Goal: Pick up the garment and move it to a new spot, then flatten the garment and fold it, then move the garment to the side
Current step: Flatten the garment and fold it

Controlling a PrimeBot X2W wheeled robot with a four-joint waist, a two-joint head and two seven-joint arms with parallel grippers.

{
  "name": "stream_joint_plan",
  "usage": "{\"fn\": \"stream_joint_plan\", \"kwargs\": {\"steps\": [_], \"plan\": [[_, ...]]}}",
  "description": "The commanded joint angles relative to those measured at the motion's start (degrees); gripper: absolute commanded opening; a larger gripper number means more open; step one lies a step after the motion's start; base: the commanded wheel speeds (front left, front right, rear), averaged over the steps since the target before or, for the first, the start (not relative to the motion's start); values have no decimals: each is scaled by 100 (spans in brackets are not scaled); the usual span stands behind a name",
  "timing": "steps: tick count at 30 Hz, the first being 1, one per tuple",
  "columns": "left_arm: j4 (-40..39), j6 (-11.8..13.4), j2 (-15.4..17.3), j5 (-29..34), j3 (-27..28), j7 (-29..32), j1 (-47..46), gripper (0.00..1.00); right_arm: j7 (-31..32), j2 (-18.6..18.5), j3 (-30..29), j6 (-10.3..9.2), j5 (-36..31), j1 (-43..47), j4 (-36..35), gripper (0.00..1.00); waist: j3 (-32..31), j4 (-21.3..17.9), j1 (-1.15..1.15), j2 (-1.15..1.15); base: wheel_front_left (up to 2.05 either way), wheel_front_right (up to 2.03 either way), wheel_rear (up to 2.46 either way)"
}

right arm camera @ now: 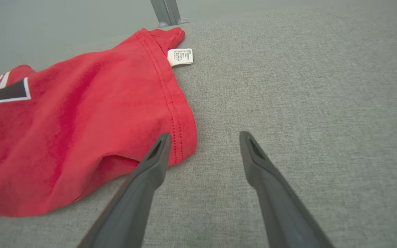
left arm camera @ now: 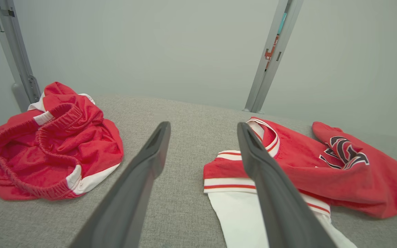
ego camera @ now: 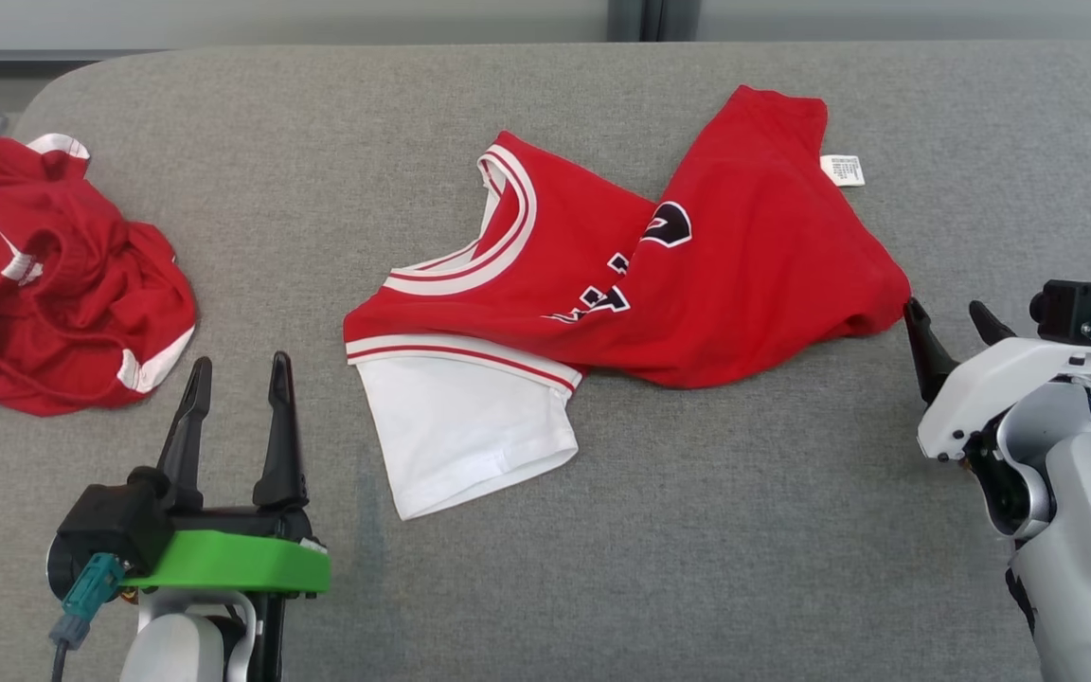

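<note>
Red jersey (ego camera: 697, 275) lies rumpled on the grey surface (ego camera: 744, 530).
Left gripper (ego camera: 241, 365) gapes empty, near-left of it; right gripper (ego camera: 948, 308) gapes empty at its right hem.

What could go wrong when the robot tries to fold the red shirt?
1. The red shirt lies twisted across its middle, so folding it now would likely trap creases.
2. The open right gripper sits at the hem corner; a shallow pinch might catch only one layer.
3. The open left gripper points between the white sleeve and the crumpled red shorts, so a wide sweep could drag the shorts along.
</note>
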Motion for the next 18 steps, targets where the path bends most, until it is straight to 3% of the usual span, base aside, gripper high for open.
{"fn": "stream_joint_plan", "kwargs": {"steps": [1,9,10,11,12,13,18], "plan": [[-17,-11,40,-1,-22,-1,-85,100,91,41,-10,0,-33,-18,-3,100,90,49,0,0,0,0,0],[-40,-11,25,-38,-89,-1,-232,100,523,81,81,0,-70,-453,404,100,317,264,0,0,0,0,0],[-38,-11,23,-39,-89,-1,-236,100,561,76,93,0,-72,-506,468,89,335,284,0,0,0,0,0],[-33,-11,21,-44,-80,-1,-239,100,599,62,133,0,-92,-571,540,31,347,302,0,0,0,0,0],[-28,-11,19,-48,-78,-1,-241,100,627,40,166,0,-117,-618,593,4,354,318,0,0,0,0,0],[-22,-11,17,-54,-78,-1,-244,100,640,28,204,0,-145,-646,655,0,356,333,0,0,0,0,0],[14,-11,10,-29,-19,-1,-191,100,356,-21,160,-2,-333,-641,568,0,247,327,0,0,0,0,0]]}}
